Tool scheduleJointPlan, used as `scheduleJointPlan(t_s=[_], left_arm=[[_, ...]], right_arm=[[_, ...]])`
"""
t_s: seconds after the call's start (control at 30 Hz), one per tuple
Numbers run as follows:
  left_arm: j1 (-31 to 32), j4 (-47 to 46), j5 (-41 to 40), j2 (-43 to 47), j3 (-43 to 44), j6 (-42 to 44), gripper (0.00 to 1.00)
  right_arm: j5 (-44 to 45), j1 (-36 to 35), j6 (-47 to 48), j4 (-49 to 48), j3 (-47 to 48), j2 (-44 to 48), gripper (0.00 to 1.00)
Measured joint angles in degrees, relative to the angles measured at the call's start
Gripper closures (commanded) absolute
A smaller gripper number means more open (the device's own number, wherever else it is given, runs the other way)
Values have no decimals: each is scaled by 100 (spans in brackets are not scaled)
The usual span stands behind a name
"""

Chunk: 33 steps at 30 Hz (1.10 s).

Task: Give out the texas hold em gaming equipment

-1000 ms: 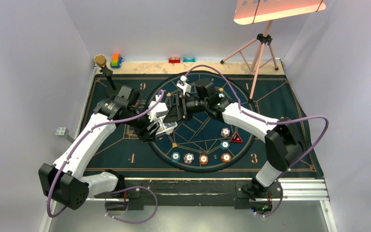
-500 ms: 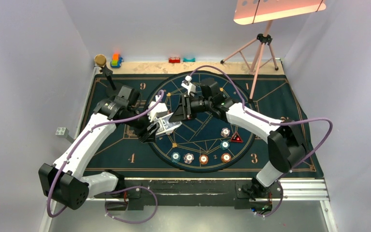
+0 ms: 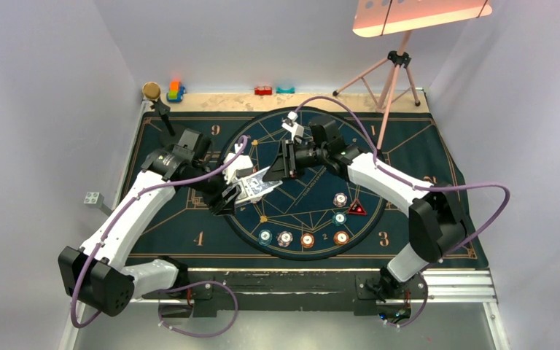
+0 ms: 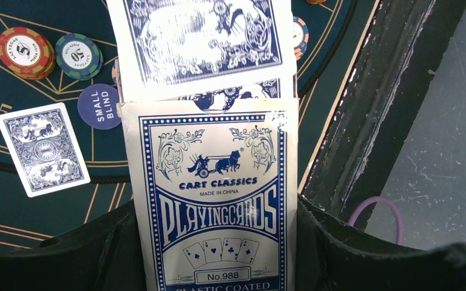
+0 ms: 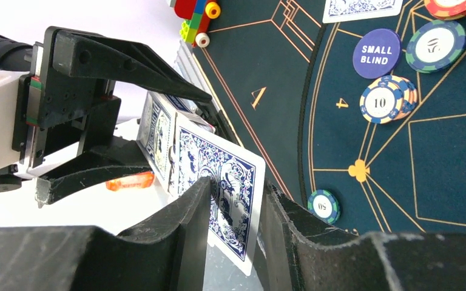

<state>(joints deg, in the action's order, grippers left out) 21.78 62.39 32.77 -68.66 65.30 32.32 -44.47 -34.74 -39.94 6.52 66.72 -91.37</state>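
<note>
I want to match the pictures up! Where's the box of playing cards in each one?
Top external: the card box is left of the middle of the mat, held in the left gripper.
Left wrist: it fills the lower middle, with a card sticking out of its top.
Right wrist: it is left of centre, behind that card, which the right gripper grips.
Shared landmark: the dark mat with gold lines.
</note>
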Motion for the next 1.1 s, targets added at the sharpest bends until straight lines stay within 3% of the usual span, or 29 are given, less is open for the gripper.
scheduleJointPlan(t_s=[0.37, 0.57, 1.1], left_arm=[[0, -9, 13, 9, 0, 0, 86], [0, -11, 37, 15, 0, 0, 87], [0, -26, 48, 44, -33, 4, 87]], right_arm=[[188, 339, 382, 610, 264, 177, 67], [282, 404, 549, 861, 435, 179, 85], [321, 1462, 474, 940, 1296, 17, 100]])
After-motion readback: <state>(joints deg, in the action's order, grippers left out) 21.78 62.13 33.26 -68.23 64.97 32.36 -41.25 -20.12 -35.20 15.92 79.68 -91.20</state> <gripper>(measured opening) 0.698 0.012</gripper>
